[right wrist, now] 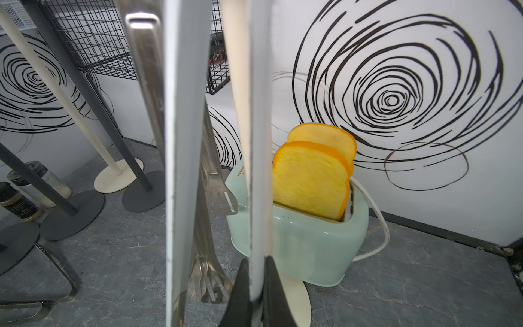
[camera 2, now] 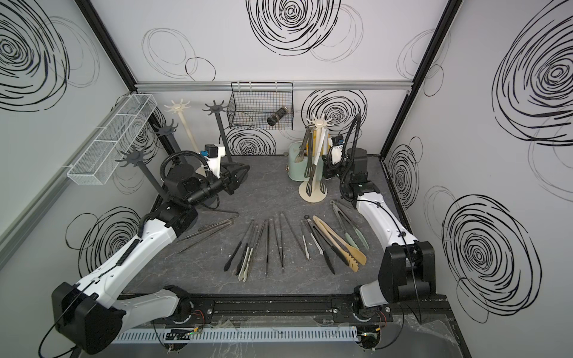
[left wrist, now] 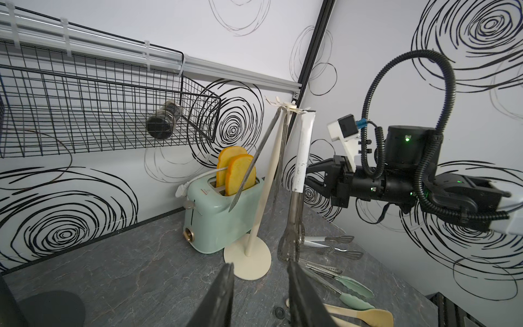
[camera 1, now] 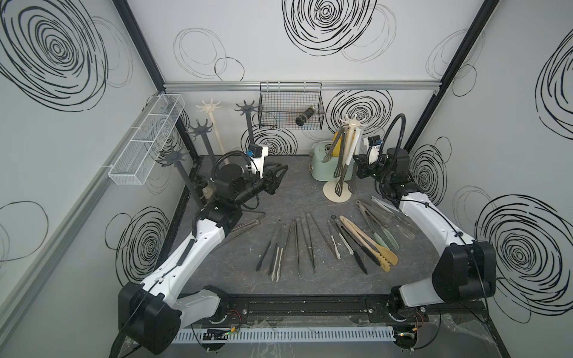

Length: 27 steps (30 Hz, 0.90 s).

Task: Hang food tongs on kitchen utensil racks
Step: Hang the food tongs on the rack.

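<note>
No legible text; perhaps tiny red print on the toaster (left wrist: 218, 218), unreadable.

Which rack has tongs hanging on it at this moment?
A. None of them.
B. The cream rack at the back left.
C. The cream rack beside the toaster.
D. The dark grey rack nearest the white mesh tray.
C: steel tongs hang from the crown of the cream rack standing by the mint toaster, and the right gripper is shut on a white-handled pair hanging there.
</note>
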### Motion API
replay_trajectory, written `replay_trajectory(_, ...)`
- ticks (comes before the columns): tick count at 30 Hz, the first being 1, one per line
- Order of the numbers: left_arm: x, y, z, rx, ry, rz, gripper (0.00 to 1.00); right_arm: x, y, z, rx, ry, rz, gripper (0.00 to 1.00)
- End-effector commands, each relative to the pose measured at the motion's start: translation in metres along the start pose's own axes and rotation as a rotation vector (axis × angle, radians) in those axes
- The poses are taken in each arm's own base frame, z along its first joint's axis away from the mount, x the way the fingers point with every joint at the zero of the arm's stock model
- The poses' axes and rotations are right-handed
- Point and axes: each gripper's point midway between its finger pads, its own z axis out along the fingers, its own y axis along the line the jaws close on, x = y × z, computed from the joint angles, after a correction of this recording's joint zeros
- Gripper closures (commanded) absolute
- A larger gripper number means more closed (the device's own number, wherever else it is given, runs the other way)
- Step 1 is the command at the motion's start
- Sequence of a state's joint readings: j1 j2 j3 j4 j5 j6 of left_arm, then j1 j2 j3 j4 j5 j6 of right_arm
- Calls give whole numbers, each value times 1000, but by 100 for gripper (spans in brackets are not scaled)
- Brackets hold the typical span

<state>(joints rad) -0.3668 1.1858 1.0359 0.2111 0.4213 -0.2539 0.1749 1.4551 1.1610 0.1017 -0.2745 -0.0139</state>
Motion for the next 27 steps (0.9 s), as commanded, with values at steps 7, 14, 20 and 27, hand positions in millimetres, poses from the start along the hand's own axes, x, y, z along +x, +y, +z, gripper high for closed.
replay_trajectory(7, -10, -7, -1, 25, -45, 33, 63, 59, 4, 9, -14, 195, 56, 84)
replay_trajectory(14, -7, -5, 0, 15, -30, 25, 63, 54, 5, 5, -20, 187, 47, 79)
replay_trajectory(20, 6, 10, -1, -81, 57, -9, 64, 53, 7, -6, -23, 186, 26, 70)
replay_trajectory(27, 43, 35, -16, -239, 241, -71, 64, 56, 7, -30, -27, 173, 29, 65)
